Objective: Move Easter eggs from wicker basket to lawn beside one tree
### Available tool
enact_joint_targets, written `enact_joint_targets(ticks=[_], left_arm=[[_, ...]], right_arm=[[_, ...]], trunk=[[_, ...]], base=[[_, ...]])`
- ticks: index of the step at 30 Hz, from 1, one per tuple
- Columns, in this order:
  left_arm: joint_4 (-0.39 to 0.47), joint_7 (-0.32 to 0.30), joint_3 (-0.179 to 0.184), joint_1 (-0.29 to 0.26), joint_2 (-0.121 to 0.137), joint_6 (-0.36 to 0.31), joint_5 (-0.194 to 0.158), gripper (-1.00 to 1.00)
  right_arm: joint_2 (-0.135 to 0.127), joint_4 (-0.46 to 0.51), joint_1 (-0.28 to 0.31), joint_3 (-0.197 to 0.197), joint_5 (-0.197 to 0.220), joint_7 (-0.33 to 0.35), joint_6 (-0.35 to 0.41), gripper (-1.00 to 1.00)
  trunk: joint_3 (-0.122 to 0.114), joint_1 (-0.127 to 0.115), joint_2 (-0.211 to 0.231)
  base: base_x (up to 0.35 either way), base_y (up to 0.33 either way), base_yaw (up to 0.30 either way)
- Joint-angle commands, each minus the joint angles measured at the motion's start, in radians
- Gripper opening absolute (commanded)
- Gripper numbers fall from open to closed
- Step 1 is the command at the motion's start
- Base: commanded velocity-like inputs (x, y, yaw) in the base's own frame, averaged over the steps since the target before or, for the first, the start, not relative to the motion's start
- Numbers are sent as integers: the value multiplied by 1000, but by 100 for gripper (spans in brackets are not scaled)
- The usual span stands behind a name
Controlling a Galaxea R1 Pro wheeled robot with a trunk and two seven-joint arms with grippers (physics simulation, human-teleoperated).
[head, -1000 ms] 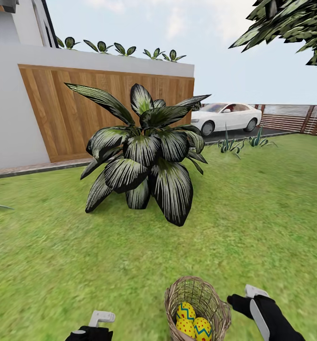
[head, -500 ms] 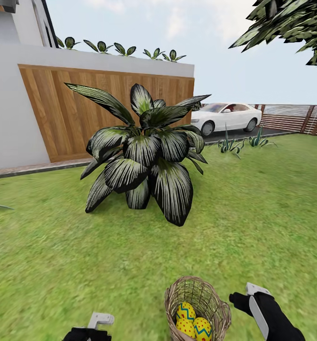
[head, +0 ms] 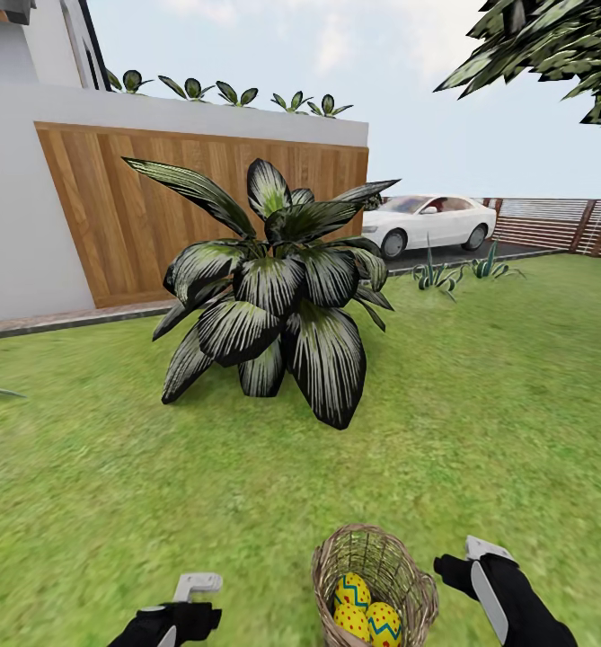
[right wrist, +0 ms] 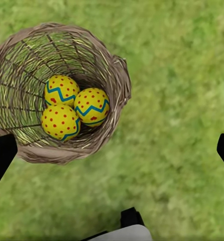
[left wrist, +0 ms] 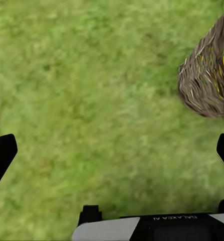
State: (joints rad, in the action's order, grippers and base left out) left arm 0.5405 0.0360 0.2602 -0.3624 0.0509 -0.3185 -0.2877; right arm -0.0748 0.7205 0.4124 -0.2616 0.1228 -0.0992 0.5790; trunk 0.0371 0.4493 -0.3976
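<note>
The three Easter eggs (right wrist: 73, 106) lie bunched together, touching one another, in the bottom of the wicker basket (right wrist: 118, 80), which stands upright on the lawn (head: 480, 404) between my two grippers. From my right gripper (right wrist: 112, 148) I look straight down into it: the basket sits just ahead of my spread fingers and toward my left fingertip, whose dark tip overlaps the basket's outer wall in that view, though I cannot tell whether it touches. My jaws on that side are wide apart and hold nothing. In the head view my right gripper (head: 480, 562) hovers just beside the basket's rim. My left gripper (left wrist: 112, 150) hangs over bare grass, its fingers spread wide and empty too, with the woven side of the basket near its right fingertip but apart from it. Well beyond both hands, a low broad-leaved striped plant (head: 273, 288) grows on the grass before a wooden-panelled wall (head: 102, 207), and a white car (head: 430, 220) stands farther off.
</note>
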Motion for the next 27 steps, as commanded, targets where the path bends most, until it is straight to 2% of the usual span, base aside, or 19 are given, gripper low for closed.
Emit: enact_joint_targets(ticks=[1, 16, 27], left_arm=[[4, 3, 7, 0, 1, -3, -8, 100], [9, 2, 8, 2, 1, 4, -8, 100], [6, 3, 9, 1, 1, 4, -8, 100]], right_arm=[[0, 1, 1, 1, 11, -8, 4, 100], [3, 2, 0, 6, 9, 5, -6, 100], [1, 2, 0, 35, 9, 7, -8, 100]], trunk=[[2, 1, -2], [2, 1, -2], [2, 1, -2]], base=[[11, 0, 0], [57, 0, 0], [104, 0, 0]])
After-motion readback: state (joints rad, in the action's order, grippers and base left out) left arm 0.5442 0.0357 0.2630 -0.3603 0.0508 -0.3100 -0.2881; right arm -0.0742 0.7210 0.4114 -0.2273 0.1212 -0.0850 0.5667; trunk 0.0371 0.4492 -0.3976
